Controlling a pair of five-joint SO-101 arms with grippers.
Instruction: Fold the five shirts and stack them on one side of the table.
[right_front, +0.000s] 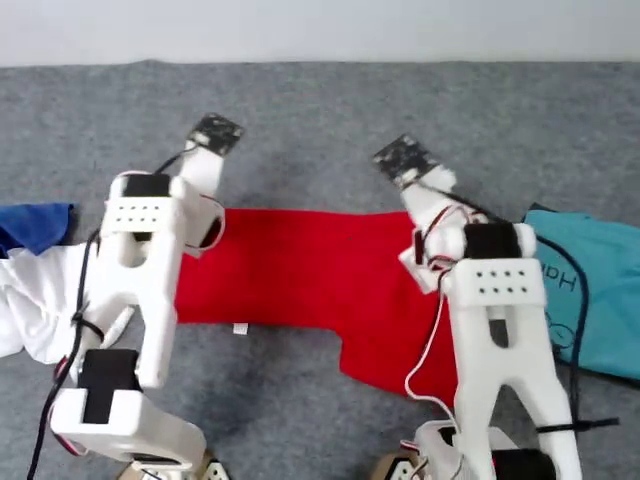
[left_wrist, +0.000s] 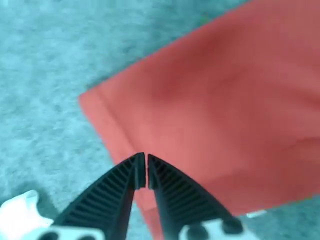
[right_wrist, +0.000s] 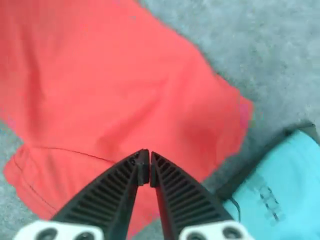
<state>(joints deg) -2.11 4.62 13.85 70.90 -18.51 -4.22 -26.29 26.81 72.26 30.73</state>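
A red shirt (right_front: 300, 265) lies flat across the middle of the grey table, with a flap reaching toward the front edge at the right. My left gripper (left_wrist: 145, 167) is shut and hovers over the red shirt (left_wrist: 225, 110) near its left hem. My right gripper (right_wrist: 149, 162) is also shut, over the red shirt (right_wrist: 110, 90) close to its right end. Neither has cloth between its fingers. A teal shirt (right_front: 590, 290) lies at the right, and a white shirt (right_front: 35, 300) with a blue shirt (right_front: 30, 222) lies at the left.
The left arm (right_front: 145, 260) covers the red shirt's left end and the right arm (right_front: 495, 300) covers its right part. Bare grey carpet (right_front: 320, 120) stretches behind the shirt. The teal shirt (right_wrist: 280, 190) is just beyond the red shirt's corner.
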